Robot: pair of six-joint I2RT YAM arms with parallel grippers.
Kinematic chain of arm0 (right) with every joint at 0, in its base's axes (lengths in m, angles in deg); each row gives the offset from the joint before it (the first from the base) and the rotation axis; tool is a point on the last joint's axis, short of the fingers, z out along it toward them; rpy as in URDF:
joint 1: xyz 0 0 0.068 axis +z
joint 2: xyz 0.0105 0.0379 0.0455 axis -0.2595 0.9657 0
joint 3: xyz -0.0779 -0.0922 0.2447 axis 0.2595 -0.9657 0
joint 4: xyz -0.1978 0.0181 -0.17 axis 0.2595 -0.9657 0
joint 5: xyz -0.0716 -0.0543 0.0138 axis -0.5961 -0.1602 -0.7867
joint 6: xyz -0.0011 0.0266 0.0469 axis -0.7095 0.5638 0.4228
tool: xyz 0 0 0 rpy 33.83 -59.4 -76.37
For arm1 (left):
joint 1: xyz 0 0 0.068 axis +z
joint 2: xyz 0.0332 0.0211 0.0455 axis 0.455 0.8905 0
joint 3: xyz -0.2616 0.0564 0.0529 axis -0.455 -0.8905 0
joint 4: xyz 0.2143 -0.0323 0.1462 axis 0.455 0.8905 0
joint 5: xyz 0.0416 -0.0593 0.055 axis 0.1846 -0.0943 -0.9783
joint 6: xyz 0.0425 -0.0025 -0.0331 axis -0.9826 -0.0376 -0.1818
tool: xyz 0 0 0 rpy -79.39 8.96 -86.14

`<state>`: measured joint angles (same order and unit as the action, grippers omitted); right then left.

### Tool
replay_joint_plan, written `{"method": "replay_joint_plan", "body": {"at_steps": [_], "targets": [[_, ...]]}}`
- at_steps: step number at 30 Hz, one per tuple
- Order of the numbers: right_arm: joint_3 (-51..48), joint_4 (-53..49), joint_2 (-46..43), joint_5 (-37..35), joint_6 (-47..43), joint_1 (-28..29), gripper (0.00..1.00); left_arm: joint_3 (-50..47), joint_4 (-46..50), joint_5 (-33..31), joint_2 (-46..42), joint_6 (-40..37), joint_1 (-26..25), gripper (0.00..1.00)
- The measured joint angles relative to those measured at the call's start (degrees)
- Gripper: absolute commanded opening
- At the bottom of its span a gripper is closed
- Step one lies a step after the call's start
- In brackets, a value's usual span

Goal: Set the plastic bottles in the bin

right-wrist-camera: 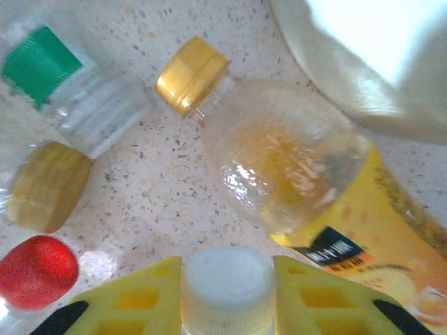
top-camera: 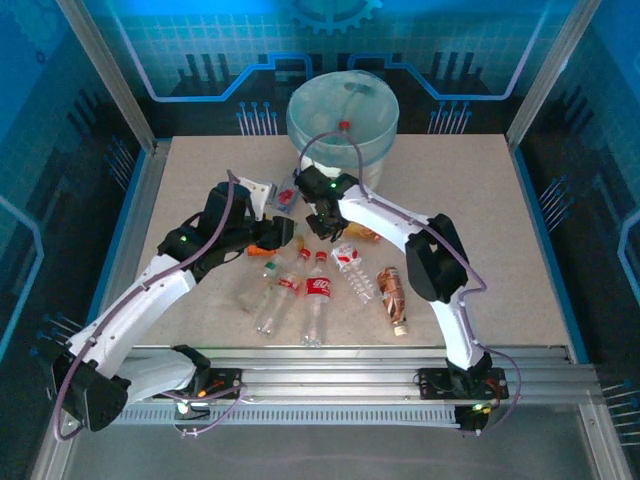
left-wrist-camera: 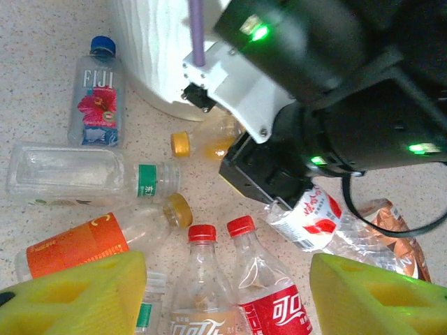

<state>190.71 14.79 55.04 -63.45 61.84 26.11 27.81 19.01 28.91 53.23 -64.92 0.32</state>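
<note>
White cap [right-wrist-camera: 227,285] between right end effector [right-wrist-camera: 227,278] pads [right-wrist-camera: 143,299]

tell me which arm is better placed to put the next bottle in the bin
Right. The right gripper is closed on the white-capped bottle, near the bin. The left gripper is open above the lying bottles, holding nothing, so it would have to grasp first.

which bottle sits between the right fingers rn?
The clear plastic bottle with the white cap: its cap is pinched between the right arm's yellow fingers. The gold-capped bottle, green-capped bottle and red-capped bottle lie outside them.
</note>
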Motion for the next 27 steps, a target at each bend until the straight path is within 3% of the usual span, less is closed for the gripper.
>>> {"method": "replay_joint_plan", "body": {"at_steps": [15,27], "targets": [[-8.1,6.9,-17.9,-2.3,-2.9,2.5,0.2,5.5,0.1,0.0,-0.5,0.0,0.0,0.63],[-9.6,14.9,-35.0,1.3,-8.7,5.2,0.17,15.5,-1.0,0.3,-0.1,0.4,0.0,0.6]]}}
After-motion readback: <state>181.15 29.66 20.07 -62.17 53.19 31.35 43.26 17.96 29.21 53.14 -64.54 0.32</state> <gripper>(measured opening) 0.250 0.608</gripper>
